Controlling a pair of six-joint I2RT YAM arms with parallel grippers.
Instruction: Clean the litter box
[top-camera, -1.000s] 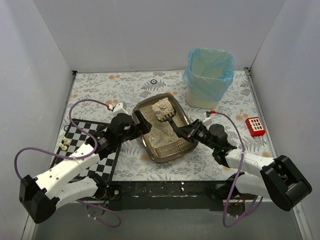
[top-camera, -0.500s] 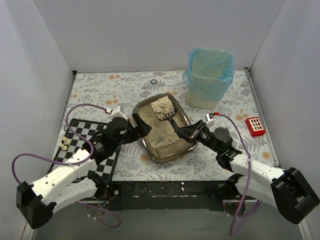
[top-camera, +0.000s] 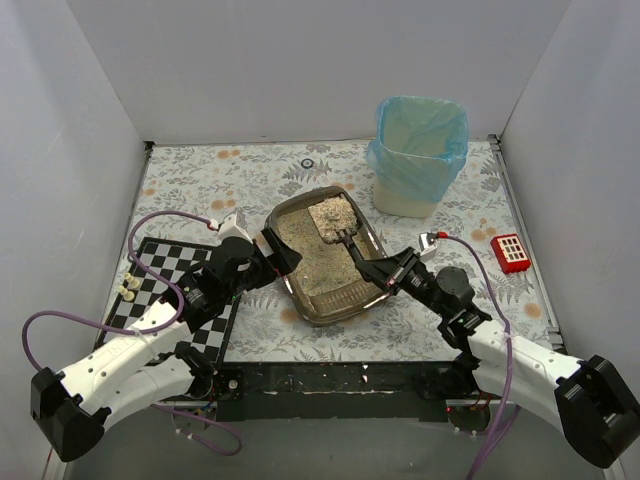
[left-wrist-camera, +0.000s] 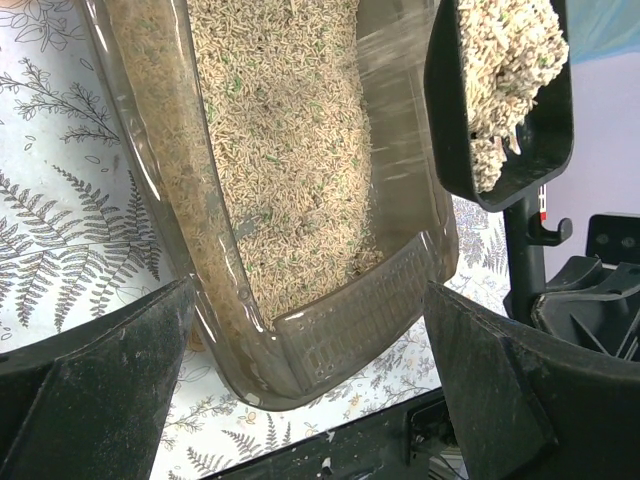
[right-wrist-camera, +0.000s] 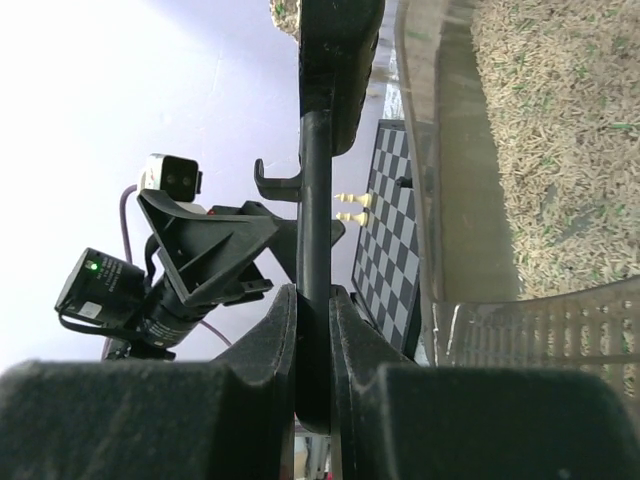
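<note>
The litter box, a dark brown translucent tray of beige litter, lies mid-table. My right gripper is shut on the handle of a black slotted scoop. The scoop's head is heaped with litter and hangs over the box's far end. In the right wrist view the handle runs straight up from my gripper, with the box wall to its right. My left gripper stands open at the box's left side. Its fingers straddle the ribbed near end of the box; the scoop is at upper right.
A beige bin lined with a blue bag stands at the back right. A small red block lies at the right. A chessboard with small chess pieces covers the near left. White walls enclose the table.
My right arm has drawn back toward the near right, and the loaded scoop head has shifted slightly to the right. The left arm has edged a little; its jaws stay open.
</note>
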